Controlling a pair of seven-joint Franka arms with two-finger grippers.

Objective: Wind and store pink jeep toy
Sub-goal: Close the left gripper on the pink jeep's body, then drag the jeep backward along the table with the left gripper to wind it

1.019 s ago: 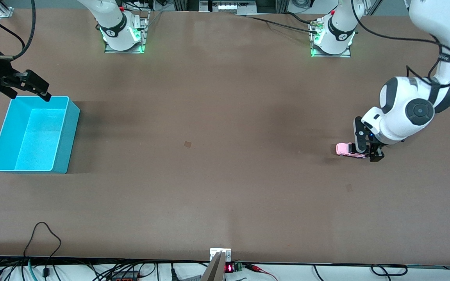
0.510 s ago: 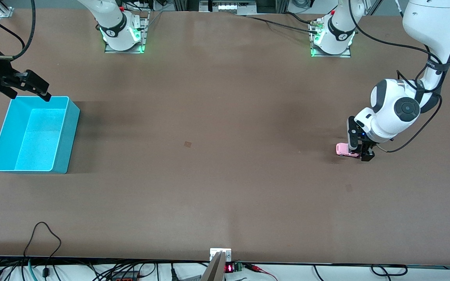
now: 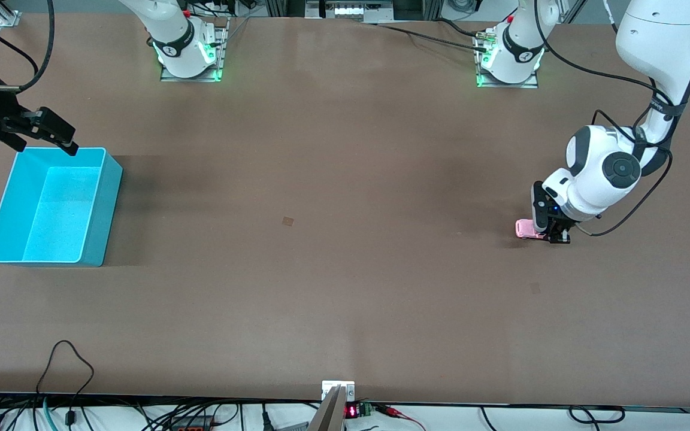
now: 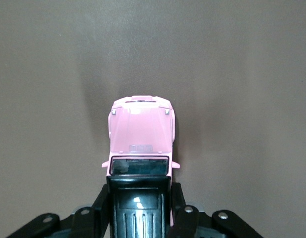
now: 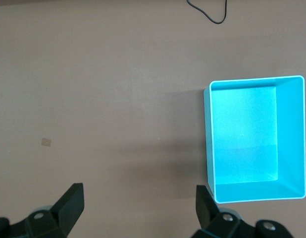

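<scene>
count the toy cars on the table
1. The pink jeep toy sits on the table at the left arm's end, the left gripper shut on its rear. None shows in the cyan bin.

pink jeep toy (image 4: 141, 133) — upright on table — black roof | clamped

A rectangular open-topped cyan plastic bin (image 3: 51, 206) sits on the broad brown matte tabletop (image 3: 333, 281) toward the right arm's end, its inside bare. A small square tan patch (image 3: 287, 221) marks the tabletop near the middle. A thin black cable loop (image 3: 64, 365) lies on the table's near edge, nearer to the front camera than the bin.
</scene>
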